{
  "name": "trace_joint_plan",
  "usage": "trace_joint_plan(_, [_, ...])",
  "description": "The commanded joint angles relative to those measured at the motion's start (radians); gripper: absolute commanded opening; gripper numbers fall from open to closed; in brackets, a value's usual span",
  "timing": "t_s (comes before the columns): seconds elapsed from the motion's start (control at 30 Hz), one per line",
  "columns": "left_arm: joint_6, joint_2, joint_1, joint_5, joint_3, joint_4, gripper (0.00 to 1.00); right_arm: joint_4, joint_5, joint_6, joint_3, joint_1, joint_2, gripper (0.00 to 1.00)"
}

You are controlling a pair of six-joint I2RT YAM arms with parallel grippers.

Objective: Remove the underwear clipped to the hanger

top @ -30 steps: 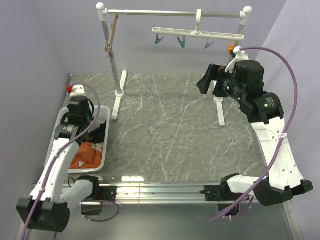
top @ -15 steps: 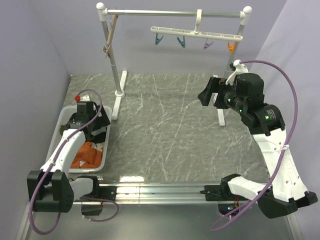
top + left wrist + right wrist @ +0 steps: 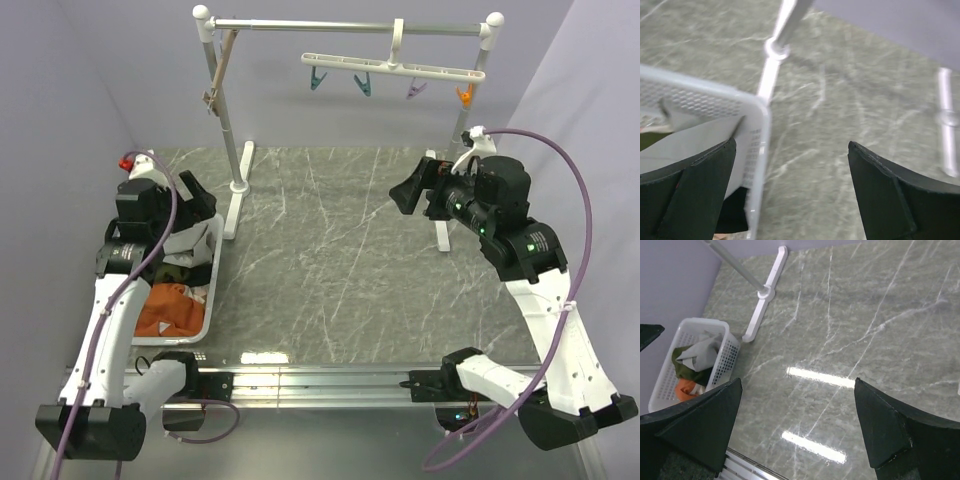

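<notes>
The white hanger [image 3: 395, 68] hangs from the rack's top bar, and nothing is on its coloured clips. The underwear lies in the white basket [image 3: 213, 285] at the left: a light grey brief [image 3: 185, 243] on top, dark ones [image 3: 185, 275] below. My left gripper [image 3: 195, 200] hovers open above the basket's far right corner [image 3: 757, 130] with nothing between its fingers [image 3: 792, 190]. The grey brief [image 3: 690, 145] shows by its left finger. My right gripper [image 3: 412, 185] stands open in the air, right of centre [image 3: 797, 430]. It looks down at the basket [image 3: 670, 370] with the grey [image 3: 702, 352] and olive [image 3: 687, 370] briefs.
An orange cloth [image 3: 170, 305] fills the basket's near end. The rack's left post and foot [image 3: 238, 190] stand just right of the basket. Its right foot [image 3: 441, 235] is under my right arm. Purple walls close the left and right sides.
My left gripper opened over the basket, then lifted up and toward the back. The grey brief now lies on top of the pile. My right arm drifted slightly lower and toward the front.
</notes>
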Motion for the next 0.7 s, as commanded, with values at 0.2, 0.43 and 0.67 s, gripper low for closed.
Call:
trace_joint_plan(0.2, [-0.058,-0.048,-0.001,0.436,0.052,0.125,0.83,0.027,-0.012,-0.01,0.119,-0.008,0.063,1.0])
trace_joint_plan(0.43, [-0.115,-0.031,-0.001,0.736,-0.009,0.262,0.04,0.047,-0.036,-0.024,0.132,-0.01,0.105,1.0])
trace_joint_plan(0.67, [-0.11,-0.002,-0.01,0.816,0.014,0.275,0.01,0.082,-0.226,-0.056,0.086,-0.01,0.108,0.43])
